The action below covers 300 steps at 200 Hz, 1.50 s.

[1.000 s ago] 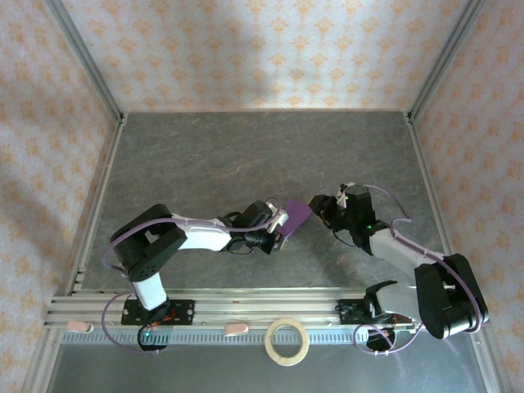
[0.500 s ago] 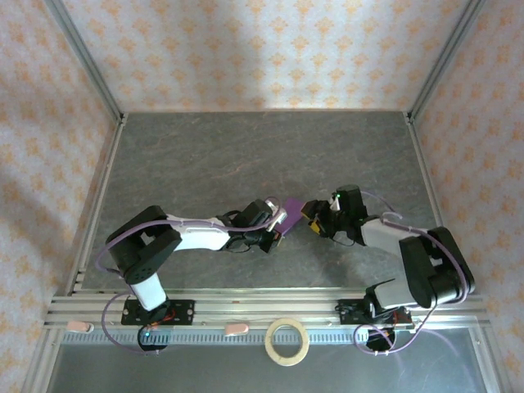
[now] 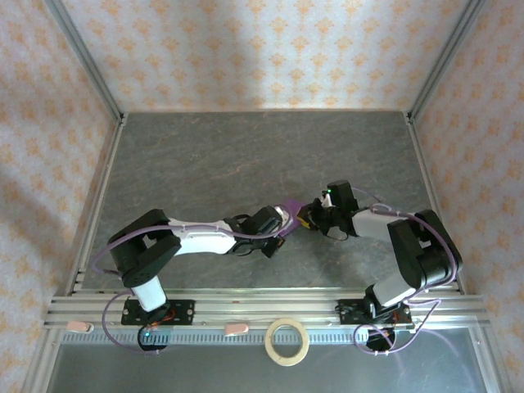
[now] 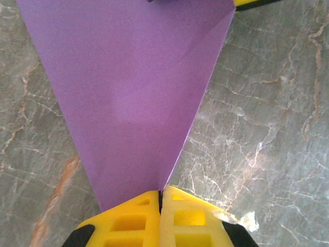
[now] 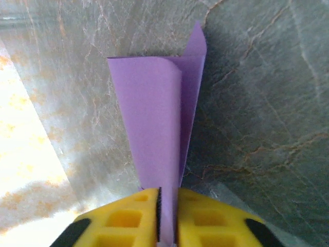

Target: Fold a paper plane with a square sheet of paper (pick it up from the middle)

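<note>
Purple paper [image 4: 128, 92] between fingers at opposite ends, clamped in left fingers [image 4: 126, 222], right fingers [image 5: 205, 218] still closing; pull gently taut, align edges, crease.

My arms [image 3: 201, 237] are white links with black joints and lilac cables [image 3: 102, 250]; my fingers [image 4: 128, 221] are yellow, hollow-celled.

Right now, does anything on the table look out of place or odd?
Only the tan tape ring, lying alone by the near rail, apart from the work. The purple paper, partly folded, is held between the left pincer and right pincer, the left shut on it, the right still closing; no tear shows.
</note>
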Each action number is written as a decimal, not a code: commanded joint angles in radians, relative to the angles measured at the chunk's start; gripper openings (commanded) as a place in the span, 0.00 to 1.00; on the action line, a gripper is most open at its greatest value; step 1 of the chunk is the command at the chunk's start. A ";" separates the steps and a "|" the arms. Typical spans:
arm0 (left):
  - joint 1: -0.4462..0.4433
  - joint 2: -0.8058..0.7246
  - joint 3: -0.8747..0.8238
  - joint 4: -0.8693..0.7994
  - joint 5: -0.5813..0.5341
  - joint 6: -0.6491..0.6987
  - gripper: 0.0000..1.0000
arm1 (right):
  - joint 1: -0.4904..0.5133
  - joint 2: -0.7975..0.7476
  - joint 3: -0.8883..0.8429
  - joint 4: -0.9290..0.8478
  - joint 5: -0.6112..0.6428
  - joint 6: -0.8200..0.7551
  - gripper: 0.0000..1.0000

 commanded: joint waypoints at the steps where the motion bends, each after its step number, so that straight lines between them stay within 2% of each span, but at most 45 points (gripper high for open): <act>1: -0.020 -0.031 0.034 -0.073 -0.117 0.058 0.00 | 0.004 0.011 0.023 -0.025 -0.009 -0.019 0.09; 25: -0.041 -0.039 0.041 -0.085 -0.177 0.075 0.03 | 0.005 0.013 0.026 -0.024 -0.010 -0.018 0.00; 40: -0.053 -0.046 0.042 -0.092 -0.212 0.085 0.13 | 0.005 0.012 0.020 -0.010 -0.019 -0.009 0.00; 108: -0.111 -0.018 0.063 -0.117 -0.370 0.125 0.23 | 0.005 0.007 0.014 0.024 -0.036 0.016 0.00; 145: -0.119 -0.020 0.060 -0.111 -0.415 0.131 0.23 | 0.004 0.004 0.014 0.025 -0.038 0.015 0.00; 210: -0.122 -0.005 0.054 -0.108 -0.415 0.137 0.22 | 0.005 0.005 0.013 0.034 -0.041 0.016 0.00; 242: -0.125 -0.008 0.049 -0.101 -0.415 0.134 0.12 | 0.006 0.005 0.016 0.037 -0.045 0.016 0.00; 269: -0.124 -0.006 0.048 -0.101 -0.418 0.134 0.07 | 0.005 0.009 0.017 0.037 -0.046 0.015 0.00; 285: -0.124 -0.002 0.046 -0.100 -0.420 0.135 0.08 | 0.006 0.008 0.019 0.037 -0.047 0.015 0.00; 300: -0.125 0.001 0.046 -0.101 -0.429 0.136 0.13 | 0.005 0.007 0.020 0.037 -0.047 0.015 0.00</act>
